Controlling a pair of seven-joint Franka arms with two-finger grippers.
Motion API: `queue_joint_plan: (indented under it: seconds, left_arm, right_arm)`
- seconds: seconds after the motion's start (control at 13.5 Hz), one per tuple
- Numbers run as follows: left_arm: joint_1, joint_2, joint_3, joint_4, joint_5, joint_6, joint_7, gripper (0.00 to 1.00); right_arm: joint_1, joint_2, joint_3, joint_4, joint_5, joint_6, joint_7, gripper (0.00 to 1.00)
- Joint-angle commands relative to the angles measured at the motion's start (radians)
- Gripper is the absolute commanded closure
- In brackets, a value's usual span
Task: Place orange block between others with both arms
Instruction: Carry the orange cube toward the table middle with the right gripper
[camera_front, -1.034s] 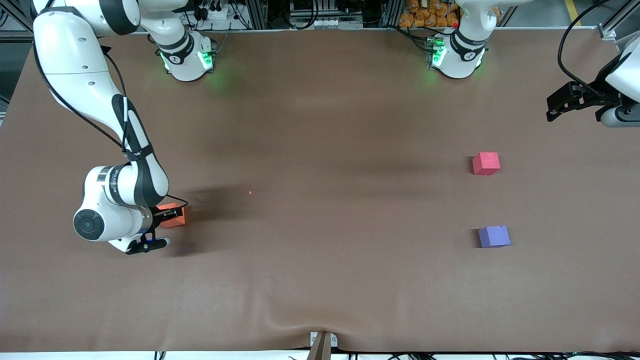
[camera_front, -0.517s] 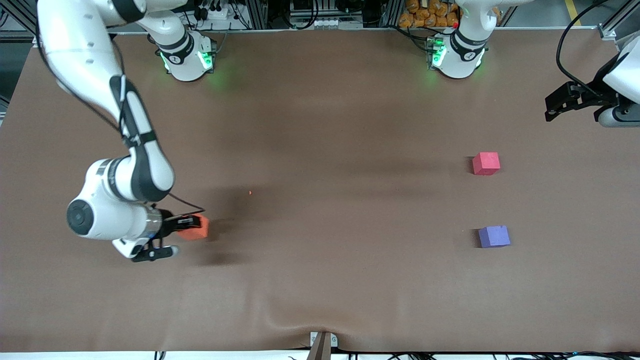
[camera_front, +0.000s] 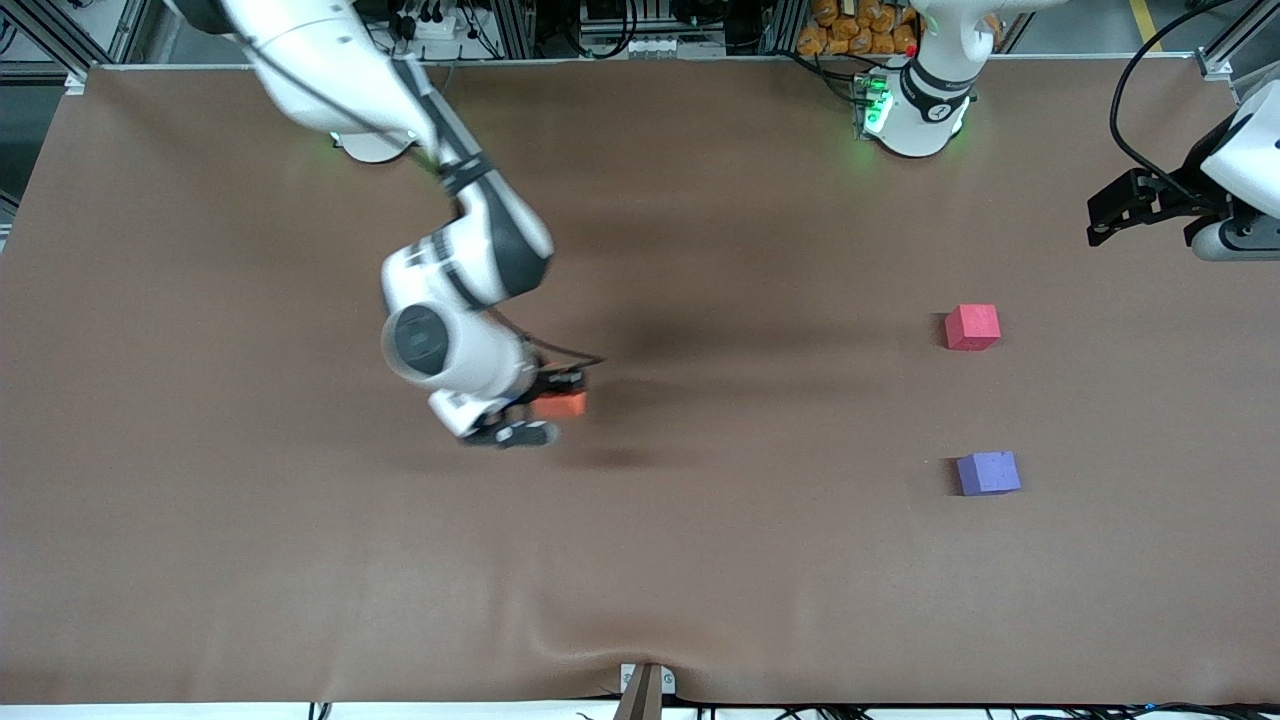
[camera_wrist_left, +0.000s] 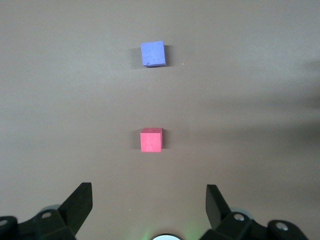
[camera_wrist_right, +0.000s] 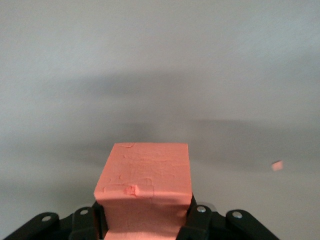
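Over mid-table, the right gripper (camera_front: 545, 405) clamps the orange block (camera_front: 562, 404).
Left gripper (camera_wrist_left: 148, 207) waits spread wide, probably empty, high over the table.

light was even and fairly bright from overhead, laying soft, smeared shadows across the matte brown table cover (camera_front: 700, 560). the white jointed right arm (camera_front: 455, 300) looked slightly motion-blurred, and green glow marked the round left base (camera_front: 915, 125).

A brown cloth-covered table (camera_front: 700, 560) fills the frame, its cover puckered at the bottom centre edge. Two cubes lie on it at right of centre: a pinkish-red cube (camera_front: 972, 327) above a purple-blue cube (camera_front: 988, 473), well apart. A tiny, possibly orange, crumb (camera_wrist_right: 276, 165) rests on the surface.
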Motion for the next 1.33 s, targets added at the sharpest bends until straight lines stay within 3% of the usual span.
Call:
queue_joint_plan:
  seconds: [0.0, 0.3, 0.74, 0.89, 0.96, 1.26]
  left_arm:
    - [0.002, 0.014, -0.002, 0.013, -0.002, 0.005, 0.019, 0.0]
    - [0.008, 0.025, -0.002, 0.012, -0.002, 0.014, 0.019, 0.0]
    - [0.031, 0.025, 0.008, 0.012, 0.0, 0.017, 0.013, 0.0]
    - [0.031, 0.033, 0.006, 0.013, -0.004, 0.043, 0.016, 0.0]
    - [0.028, 0.033, 0.005, 0.013, -0.004, 0.045, 0.016, 0.0]
    - [0.032, 0.021, 0.002, 0.018, -0.007, 0.043, 0.018, 0.0]
  right_arm:
    - [0.115, 0.042, -0.016, 0.01, 0.02, 0.067, 0.076, 0.59]
    - [0.186, 0.085, -0.016, 0.016, 0.141, 0.136, 0.084, 0.5]
    - [0.204, 0.156, -0.016, 0.015, 0.146, 0.227, 0.087, 0.36]
    - [0.204, 0.156, -0.016, 0.015, 0.146, 0.227, 0.087, 0.18]
    - [0.204, 0.154, -0.016, 0.015, 0.146, 0.227, 0.087, 0.0]
    - [0.192, 0.125, -0.016, 0.019, 0.137, 0.217, 0.078, 0.0]
